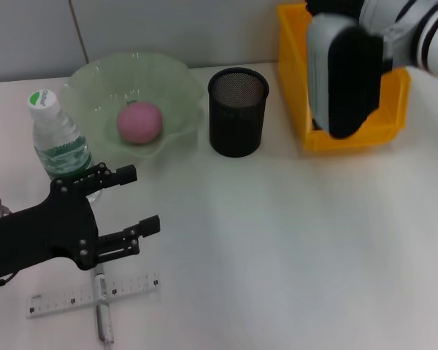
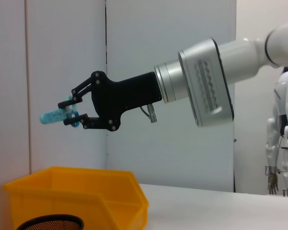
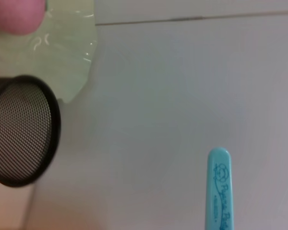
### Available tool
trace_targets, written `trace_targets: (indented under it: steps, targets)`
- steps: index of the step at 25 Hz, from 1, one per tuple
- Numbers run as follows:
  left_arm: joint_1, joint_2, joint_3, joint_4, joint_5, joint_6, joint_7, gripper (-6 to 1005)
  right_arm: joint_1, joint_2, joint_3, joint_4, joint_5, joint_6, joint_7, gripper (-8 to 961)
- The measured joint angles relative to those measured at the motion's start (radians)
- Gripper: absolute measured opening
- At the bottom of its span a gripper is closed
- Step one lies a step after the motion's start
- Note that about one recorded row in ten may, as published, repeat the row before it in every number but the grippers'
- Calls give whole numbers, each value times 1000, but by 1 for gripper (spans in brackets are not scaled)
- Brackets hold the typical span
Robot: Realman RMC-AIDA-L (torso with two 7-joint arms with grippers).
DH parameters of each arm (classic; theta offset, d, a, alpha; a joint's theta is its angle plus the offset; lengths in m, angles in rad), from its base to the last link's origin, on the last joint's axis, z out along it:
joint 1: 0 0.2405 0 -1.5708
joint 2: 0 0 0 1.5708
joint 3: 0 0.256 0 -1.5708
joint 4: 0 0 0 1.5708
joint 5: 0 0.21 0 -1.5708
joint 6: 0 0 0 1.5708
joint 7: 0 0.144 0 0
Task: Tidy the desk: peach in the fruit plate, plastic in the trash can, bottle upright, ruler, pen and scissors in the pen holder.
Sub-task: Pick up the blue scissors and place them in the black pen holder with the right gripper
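I see the peach (image 1: pixel 139 122) in the fruit plate (image 1: pixel 177 80) and the bottle (image 1: pixel 57 136) upright, while my right gripper (image 2: pixel 71 111), clenched on what looks like the scissors (image 2: pixel 55 115), hangs above the yellow bin, and my left gripper (image 1: pixel 139 200), released, hovers over the ruler (image 1: pixel 92 294) and pen (image 1: pixel 104 315).

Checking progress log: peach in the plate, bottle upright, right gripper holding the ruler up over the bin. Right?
Not the ruler. The left wrist view shows the right gripper shut on the blue scissors; the ruler lies on the desk in the head view. Peach in plate and upright bottle are correct.
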Motion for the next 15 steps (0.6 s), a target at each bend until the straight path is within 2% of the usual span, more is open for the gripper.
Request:
trace_targets:
  steps: [3,4,5,10,14,15]
  targets:
    - [2,-1,0,-11,0,-3,22,793,-31,1,-51,79,0,176,-126,237]
    - [3,-1,0,-20,-1,-4,35,793,-38,1,-76,145,0,294,-211,237]
    - [3,-1,-1,-28,-2,-5,47,793,-38,1,-76,145,0,294,-211,237]
    - [3,-1,-3,-59,-11,-7,87,793,-19,-6,-109,307,0,514,-355,238]
    - [0,-1,-7,-95,-17,-11,130,793,19,-14,-142,485,0,725,-430,238]
    - [0,-1,-7,-95,-17,-11,130,793,19,-14,-142,485,0,725,-430,238]
